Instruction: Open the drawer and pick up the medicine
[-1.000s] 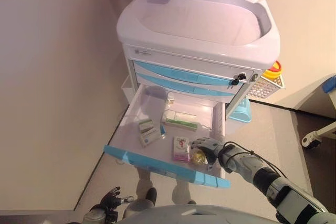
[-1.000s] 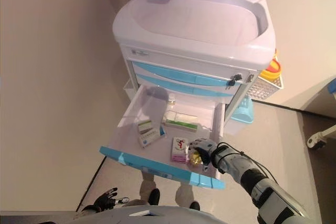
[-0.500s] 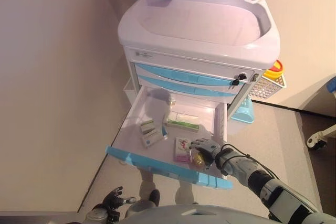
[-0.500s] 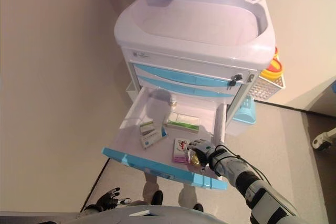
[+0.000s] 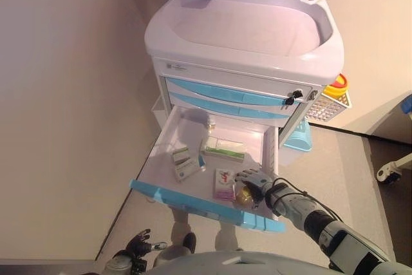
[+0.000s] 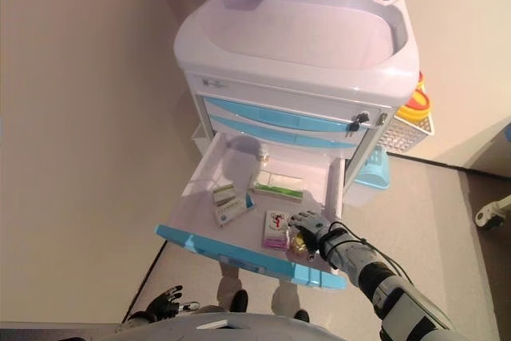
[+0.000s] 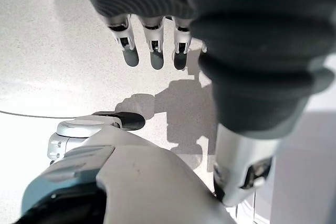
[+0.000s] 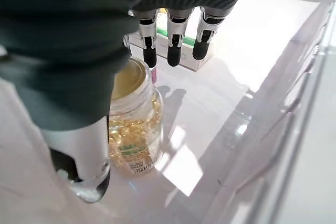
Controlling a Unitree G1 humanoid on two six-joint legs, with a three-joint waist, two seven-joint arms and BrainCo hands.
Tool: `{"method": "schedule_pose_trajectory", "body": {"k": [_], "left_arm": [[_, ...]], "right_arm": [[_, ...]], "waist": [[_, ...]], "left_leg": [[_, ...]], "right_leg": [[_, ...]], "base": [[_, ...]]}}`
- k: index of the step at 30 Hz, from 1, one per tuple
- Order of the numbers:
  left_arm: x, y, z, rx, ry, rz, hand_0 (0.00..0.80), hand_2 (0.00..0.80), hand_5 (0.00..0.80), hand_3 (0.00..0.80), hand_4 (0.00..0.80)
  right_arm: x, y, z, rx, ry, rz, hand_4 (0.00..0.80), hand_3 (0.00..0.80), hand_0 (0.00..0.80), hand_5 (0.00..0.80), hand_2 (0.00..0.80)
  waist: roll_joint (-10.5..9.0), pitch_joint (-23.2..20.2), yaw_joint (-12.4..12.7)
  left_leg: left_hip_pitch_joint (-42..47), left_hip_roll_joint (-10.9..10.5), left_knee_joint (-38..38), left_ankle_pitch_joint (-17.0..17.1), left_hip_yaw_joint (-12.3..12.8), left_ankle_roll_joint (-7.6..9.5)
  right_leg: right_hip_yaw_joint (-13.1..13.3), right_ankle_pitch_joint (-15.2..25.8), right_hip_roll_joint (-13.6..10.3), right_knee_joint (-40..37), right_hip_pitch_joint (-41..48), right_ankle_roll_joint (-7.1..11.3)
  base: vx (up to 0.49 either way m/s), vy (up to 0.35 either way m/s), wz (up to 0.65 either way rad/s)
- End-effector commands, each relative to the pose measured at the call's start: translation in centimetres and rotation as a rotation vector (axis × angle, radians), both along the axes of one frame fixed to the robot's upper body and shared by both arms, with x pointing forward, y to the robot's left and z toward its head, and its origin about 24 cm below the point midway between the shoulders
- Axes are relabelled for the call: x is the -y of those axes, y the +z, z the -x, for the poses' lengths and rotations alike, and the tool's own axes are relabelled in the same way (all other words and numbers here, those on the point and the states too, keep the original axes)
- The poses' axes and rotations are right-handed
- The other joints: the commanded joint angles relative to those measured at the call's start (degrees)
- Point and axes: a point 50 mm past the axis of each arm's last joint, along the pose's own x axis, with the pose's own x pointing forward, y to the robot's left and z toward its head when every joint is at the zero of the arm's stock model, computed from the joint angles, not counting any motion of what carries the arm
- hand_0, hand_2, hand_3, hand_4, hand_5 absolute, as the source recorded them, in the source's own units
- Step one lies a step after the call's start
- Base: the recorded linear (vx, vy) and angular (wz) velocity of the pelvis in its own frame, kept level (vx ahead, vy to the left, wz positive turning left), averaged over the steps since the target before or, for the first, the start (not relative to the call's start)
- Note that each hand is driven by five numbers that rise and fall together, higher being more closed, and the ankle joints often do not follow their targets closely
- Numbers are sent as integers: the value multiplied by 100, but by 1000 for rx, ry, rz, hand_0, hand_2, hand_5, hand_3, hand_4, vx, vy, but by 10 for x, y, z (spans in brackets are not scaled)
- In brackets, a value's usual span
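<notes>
The medicine, a small clear bottle [image 8: 134, 124] of golden capsules, stands upright in the front right corner of the open drawer [image 5: 168, 145], with no cap visible on its mouth. It looks light, rigid and smooth-walled, likely slippery, and if uncapped it should stay upright; the best hold is probably around its straight sides below the neck, thumb opposite the fingers. The right hand [image 8: 173, 40] hangs over it with fingers straight and spread above the mouth and the thumb down beside the bottle's wall, not yet closed around it. Just beside the bottle lies a pink box [image 5: 223, 183], and further back a green-and-white box [image 5: 223, 149] and two smaller boxes [image 5: 182, 163]. The drawer belongs to a white and blue medical cart [image 5: 244, 37]. The left hand [image 7: 152, 45] hangs low by the floor, fingers relaxed and empty.
</notes>
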Motion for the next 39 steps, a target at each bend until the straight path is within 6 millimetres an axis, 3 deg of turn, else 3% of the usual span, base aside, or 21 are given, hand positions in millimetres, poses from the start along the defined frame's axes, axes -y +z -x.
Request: {"method": "schedule_pose_trajectory", "body": {"k": [1,15,39], "left_arm": [[4,1,-13,15,-78,-16,0,0,0,0,0],[6,1,-15,14,-83,-13,0,0,0,0,0],[9,-2,-8,5,-72,-1,0,0,0,0,0]], "right_arm": [[-15,7,-8,66,48,-23,0,0,0,0,0],[-18,3,-4,49,48,-17,0,0,0,0,0],[0,1,-3,163,-100,-32,0,0,0,0,0]], "waist": [[-190,110,185],[-190,115,177],[-137,111,111]], "left_leg": [[131,-268,60,-546,47,192],[150,-270,54,-552,40,199],[184,-281,57,-574,59,224]], "right_leg": [[128,-149,-140,445,-107,182],[138,-147,-141,442,-99,182],[182,-149,-131,456,-88,174]], "base": [[0,0,0],[0,0,0],[0,0,0]]}}
